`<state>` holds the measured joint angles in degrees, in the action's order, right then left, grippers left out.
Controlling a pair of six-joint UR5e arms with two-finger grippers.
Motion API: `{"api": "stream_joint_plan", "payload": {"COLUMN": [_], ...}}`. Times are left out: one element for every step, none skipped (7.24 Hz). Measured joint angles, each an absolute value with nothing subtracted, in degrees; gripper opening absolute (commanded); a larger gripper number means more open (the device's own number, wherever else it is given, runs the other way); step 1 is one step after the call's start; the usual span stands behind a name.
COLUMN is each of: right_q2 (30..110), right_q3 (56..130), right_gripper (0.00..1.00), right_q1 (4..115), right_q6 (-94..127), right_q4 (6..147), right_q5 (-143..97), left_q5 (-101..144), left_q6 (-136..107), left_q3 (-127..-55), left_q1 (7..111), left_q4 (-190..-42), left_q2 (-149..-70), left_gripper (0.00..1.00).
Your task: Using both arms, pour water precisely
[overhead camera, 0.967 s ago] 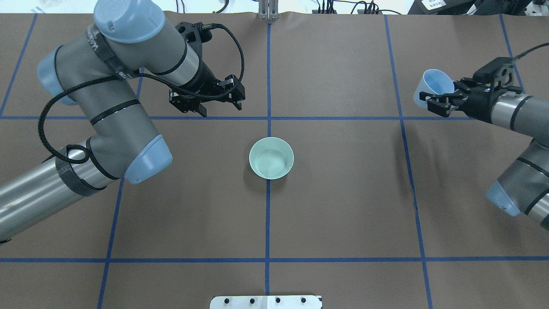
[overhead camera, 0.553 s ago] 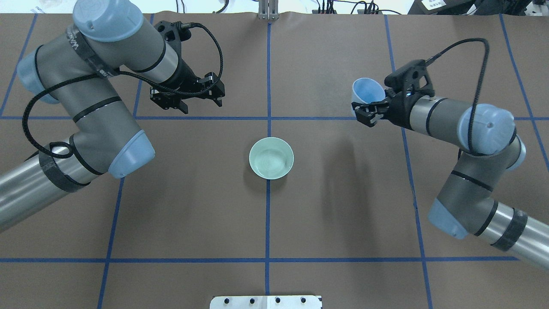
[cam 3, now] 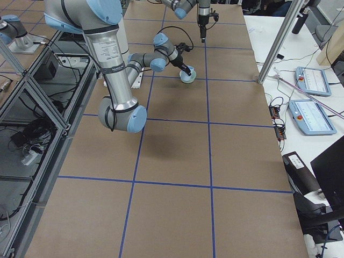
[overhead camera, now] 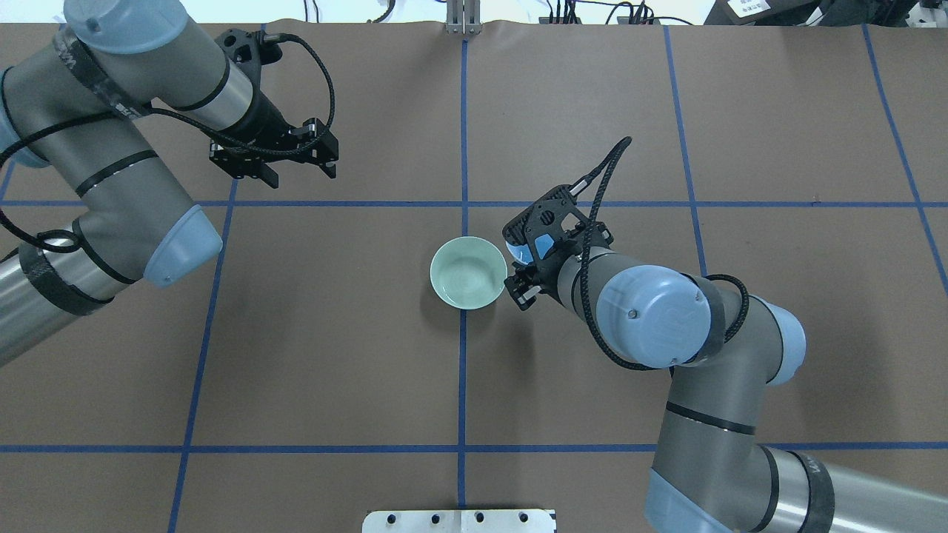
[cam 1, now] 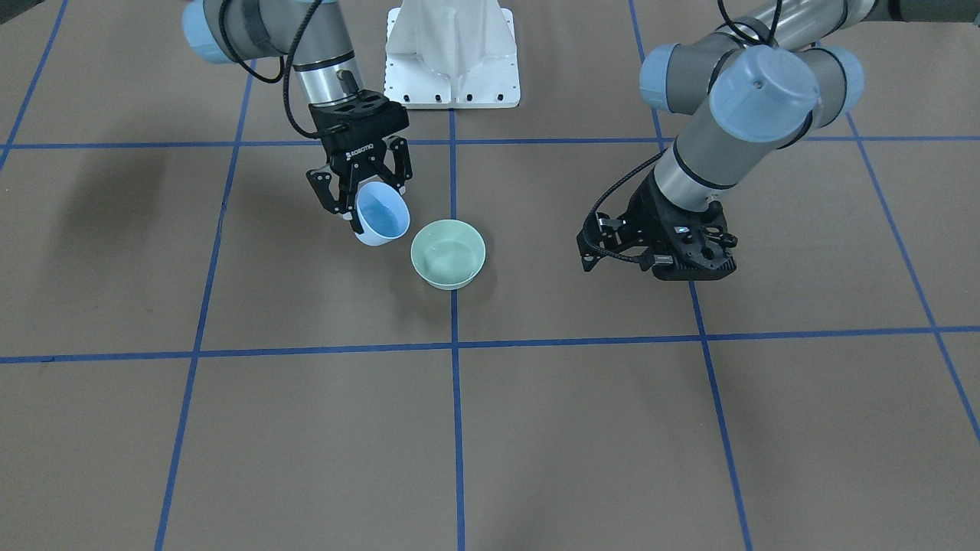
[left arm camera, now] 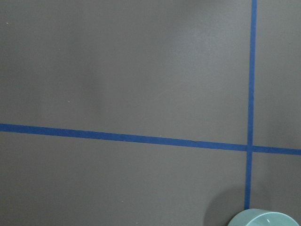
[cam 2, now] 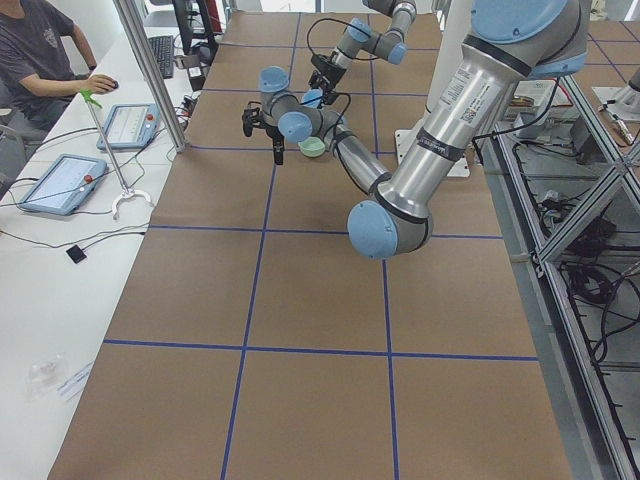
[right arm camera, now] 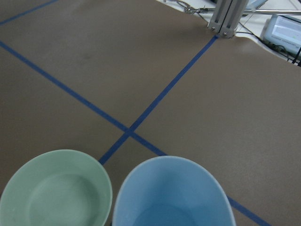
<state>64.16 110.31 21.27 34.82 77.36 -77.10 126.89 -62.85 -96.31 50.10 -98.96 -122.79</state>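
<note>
A pale green bowl (cam 1: 448,252) (overhead camera: 468,272) stands on the brown table on a blue tape line. My right gripper (cam 1: 366,200) (overhead camera: 522,268) is shut on a light-blue cup (cam 1: 380,216) (overhead camera: 515,252) and holds it just off the bowl's rim, tipped a little. In the right wrist view the blue cup (right arm camera: 174,193) and the green bowl (right arm camera: 56,188) sit side by side. I cannot make out water in either. My left gripper (overhead camera: 300,176) (cam 1: 658,256) hangs open and empty over the table, well away from the bowl.
Blue tape lines (overhead camera: 463,448) divide the brown table into squares. The white pedestal plate (cam 1: 452,53) sits at the robot's edge, and an aluminium post (overhead camera: 463,18) at the far edge. A seated person (cam 2: 40,50) and tablets (cam 2: 60,182) are at a side desk.
My right arm has carried the blue cup from the table's right side to just beside the green bowl. My left arm has drawn back to the left, away from the centre.
</note>
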Motion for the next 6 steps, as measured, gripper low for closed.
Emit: {"api": "stream_joint_plan", "payload": {"right_q2": [63.3,61.8,59.9,58.1,56.4,55.0], "right_q3": [110.3,110.1,109.9,109.7,109.0,107.6], "right_gripper": [0.26,0.26,0.26,0.27,0.27,0.27], "right_q1": [20.2,19.4,19.0,18.8,18.7,18.7], "right_q6": [34.1,33.2,32.3,31.0,29.5,27.8], "right_q4": [80.6,84.0,87.6,91.2,94.0,95.6], "right_q5": [-76.9,-76.9,-77.0,-77.0,-77.0,-77.0], "left_q5": [127.4,127.6,127.7,127.7,127.7,127.8], "left_q6": [-62.5,-62.5,-62.5,-62.5,-62.4,-62.4], "left_q3": [-96.4,-96.5,-96.6,-96.7,-96.7,-96.7], "left_q1": [50.5,50.7,50.8,50.8,50.8,50.9], "left_q4": [-98.9,-98.8,-98.8,-98.7,-98.7,-98.7], "left_q2": [-122.6,-122.5,-122.5,-122.4,-122.4,-122.4], "left_gripper": [0.90,0.90,0.90,0.90,0.90,0.90]}}
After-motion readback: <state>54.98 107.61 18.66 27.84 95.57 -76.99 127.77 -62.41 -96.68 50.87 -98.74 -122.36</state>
